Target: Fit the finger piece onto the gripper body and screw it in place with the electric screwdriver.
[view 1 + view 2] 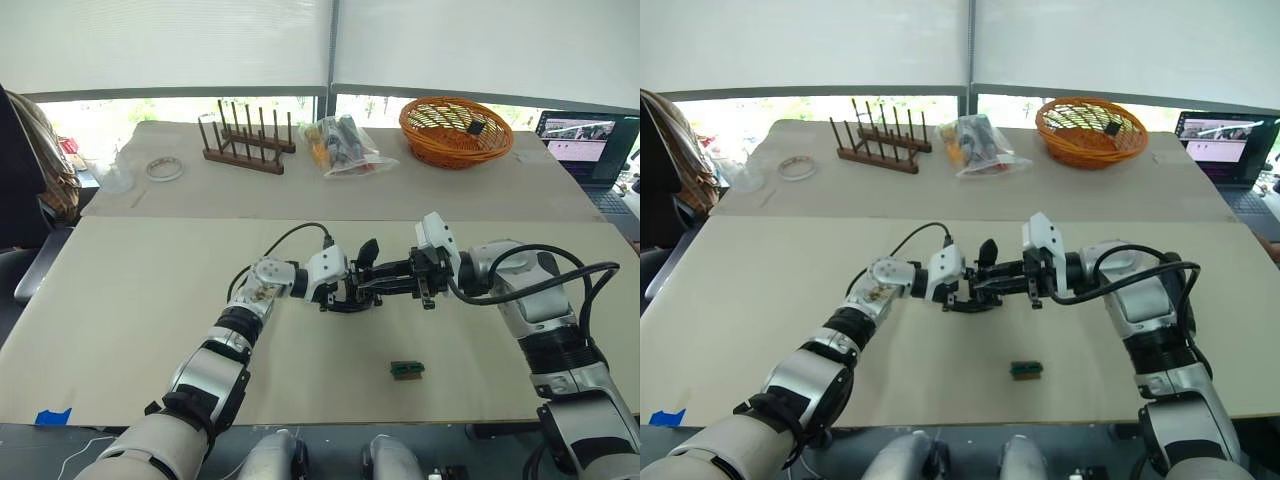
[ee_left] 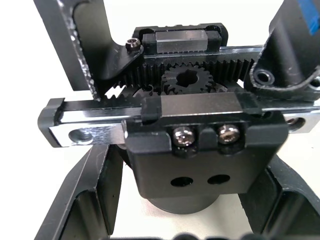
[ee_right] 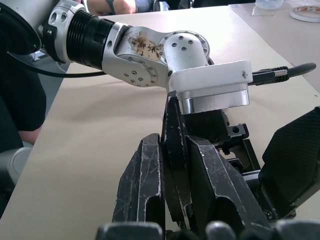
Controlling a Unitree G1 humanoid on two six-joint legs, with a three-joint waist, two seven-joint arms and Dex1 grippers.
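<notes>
My left gripper (image 1: 352, 295) is shut on the gripper body (image 2: 200, 115), a black assembly with silvery rails, a gear and two screws, held just above the middle of the table. Its left fingers (image 2: 85, 200) flank the round base. A pointed black finger (image 1: 368, 252) sticks up from the body. From the right, my right gripper (image 3: 172, 145) is shut on the finger piece (image 3: 174, 120), a thin black wedge, which it holds against the body's side. The two grippers meet tip to tip. The electric screwdriver is out of view.
A tiny green block (image 1: 407, 370) lies on the table in front of the grippers. At the back stand an orange basket (image 1: 455, 130), a plastic bag of items (image 1: 345, 145), a wooden peg rack (image 1: 245, 148) and a tape roll (image 1: 165, 168). A laptop (image 1: 590, 145) sits at far right.
</notes>
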